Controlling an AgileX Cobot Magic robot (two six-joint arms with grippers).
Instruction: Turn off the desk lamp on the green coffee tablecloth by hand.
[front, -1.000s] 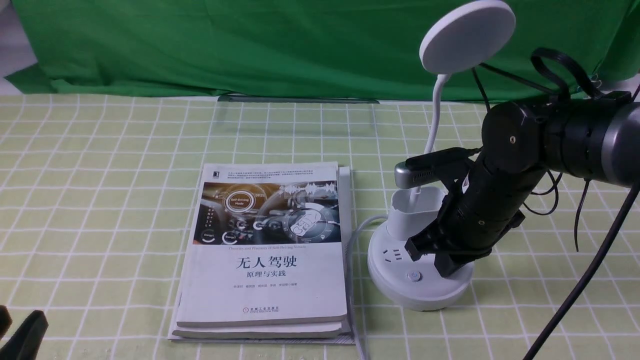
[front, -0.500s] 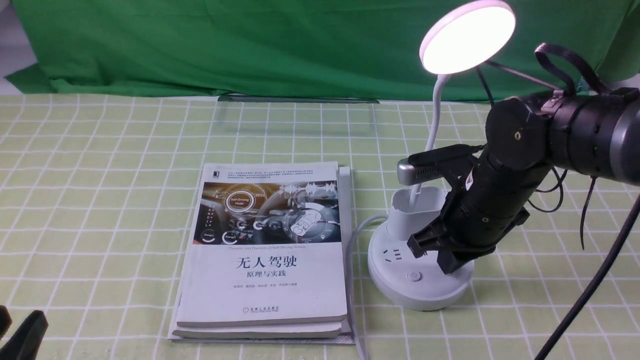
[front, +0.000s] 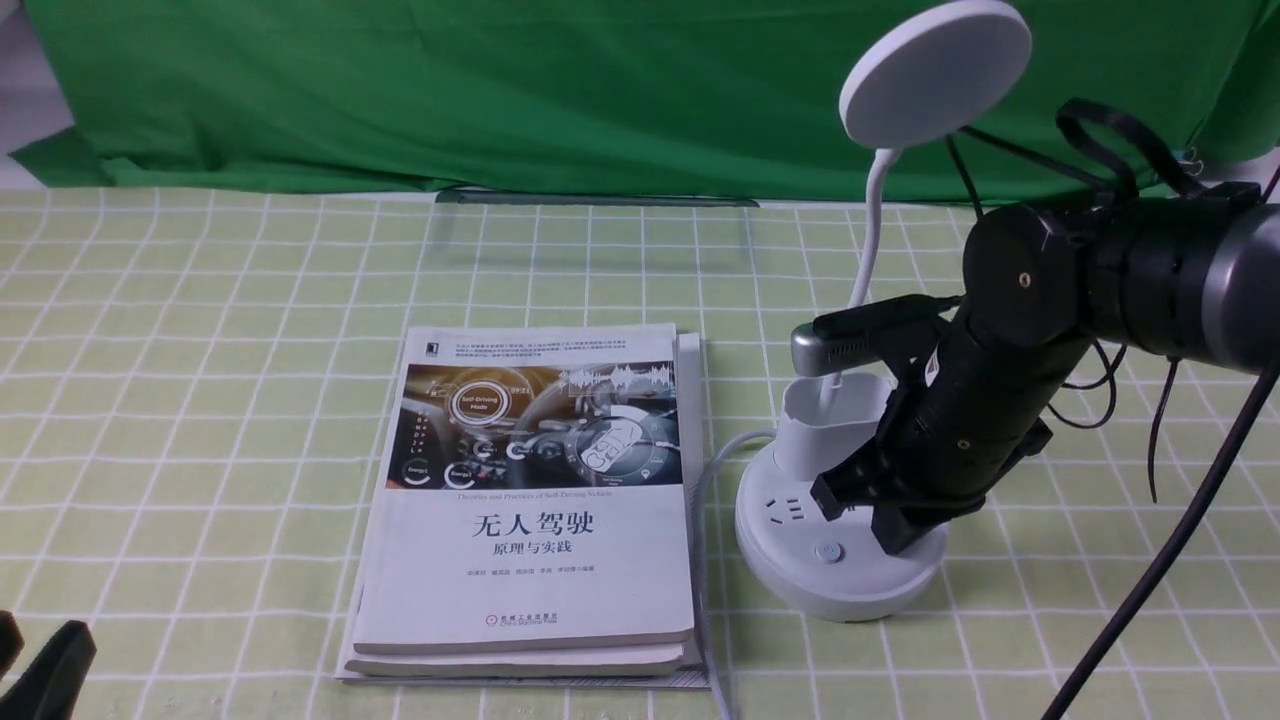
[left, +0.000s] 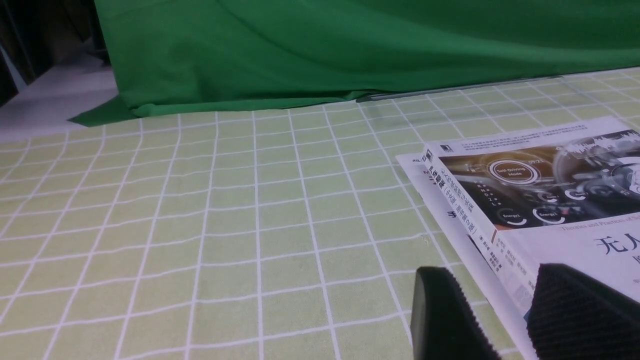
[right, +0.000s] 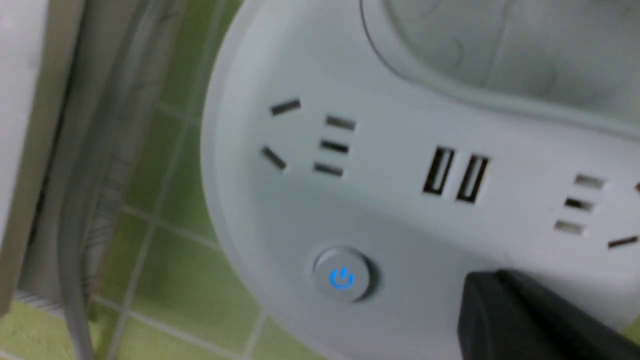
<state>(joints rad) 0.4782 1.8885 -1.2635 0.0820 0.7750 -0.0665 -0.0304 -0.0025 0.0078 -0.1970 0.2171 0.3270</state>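
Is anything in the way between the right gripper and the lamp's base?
Nothing visible. The right gripper, shut, sits right at the desk lamp base, beside the blue-lit power button. The books lie off to the lamp's left.

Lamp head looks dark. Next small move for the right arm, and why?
Probably lift the right claw straight up off the base of the desk lamp: the disc head is unlit, and the shut claw tip looks to rest on the base beside the blue-lit power button. Another press might relight it.
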